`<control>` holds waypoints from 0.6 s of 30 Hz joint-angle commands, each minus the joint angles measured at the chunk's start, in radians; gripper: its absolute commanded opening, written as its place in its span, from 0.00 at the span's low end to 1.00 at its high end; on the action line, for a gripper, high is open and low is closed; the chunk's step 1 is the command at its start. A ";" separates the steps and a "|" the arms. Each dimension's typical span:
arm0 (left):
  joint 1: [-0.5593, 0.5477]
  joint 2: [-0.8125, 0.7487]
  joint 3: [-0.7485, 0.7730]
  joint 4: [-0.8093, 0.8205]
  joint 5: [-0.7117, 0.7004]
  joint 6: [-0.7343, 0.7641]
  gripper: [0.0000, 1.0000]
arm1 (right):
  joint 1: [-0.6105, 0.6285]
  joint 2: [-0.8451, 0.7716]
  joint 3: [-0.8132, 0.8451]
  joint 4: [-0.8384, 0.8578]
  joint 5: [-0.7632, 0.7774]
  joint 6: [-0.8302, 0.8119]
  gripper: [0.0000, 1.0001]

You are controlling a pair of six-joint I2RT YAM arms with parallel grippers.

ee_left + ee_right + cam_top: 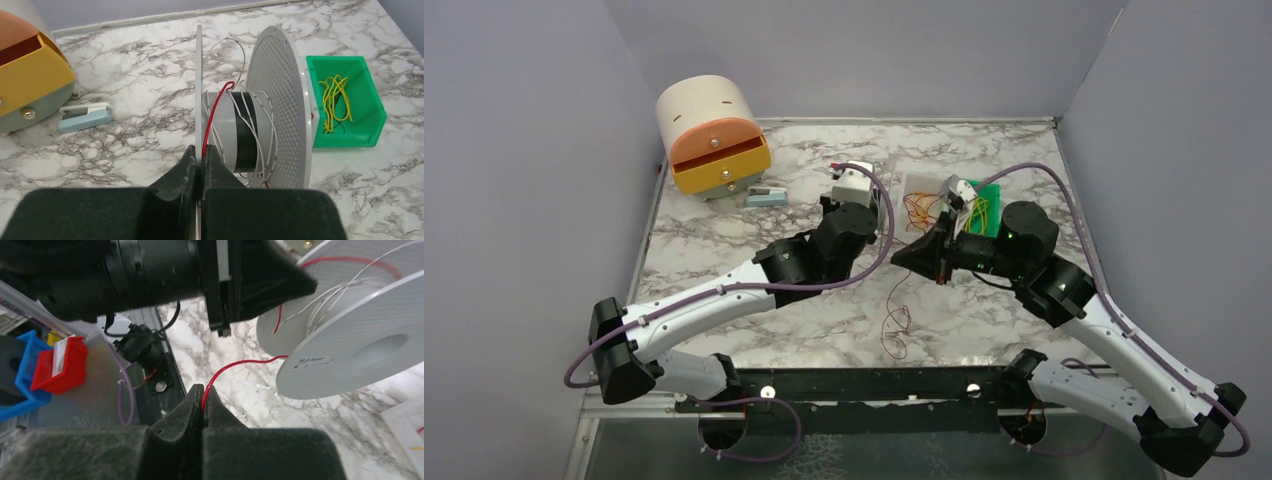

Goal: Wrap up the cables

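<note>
Black jaws of the left gripper [199,162] fill the left wrist view, pressed together on the edge of one thin disc of a grey spool [280,100]; the red cable [212,119] climbs from beside them over the hub. From the right wrist, the right gripper [202,396] has its jaws pinching that cable [250,361], which arcs across to the spool [350,340]. From above, loose cable [896,325] trails in loops on the desk [714,220] between both arms.

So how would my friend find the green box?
Look over the marble table for the big pale spool. Just to its right sits the green box, the only bright green thing there, with yellow wires curled inside.
</note>
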 commanded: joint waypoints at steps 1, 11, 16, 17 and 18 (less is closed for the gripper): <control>0.000 -0.026 -0.009 -0.028 0.013 -0.005 0.00 | 0.002 0.042 0.139 -0.133 0.146 -0.115 0.01; 0.000 -0.076 -0.047 -0.218 0.199 -0.015 0.00 | 0.002 0.184 0.291 -0.231 0.397 -0.243 0.01; 0.000 -0.123 -0.063 -0.282 0.294 0.010 0.00 | 0.002 0.232 0.290 -0.171 0.503 -0.315 0.01; 0.000 -0.135 -0.062 -0.297 0.312 0.014 0.00 | 0.002 0.242 0.285 -0.160 0.517 -0.330 0.01; 0.001 -0.148 -0.060 -0.311 0.329 0.017 0.00 | 0.002 0.250 0.278 -0.149 0.532 -0.348 0.01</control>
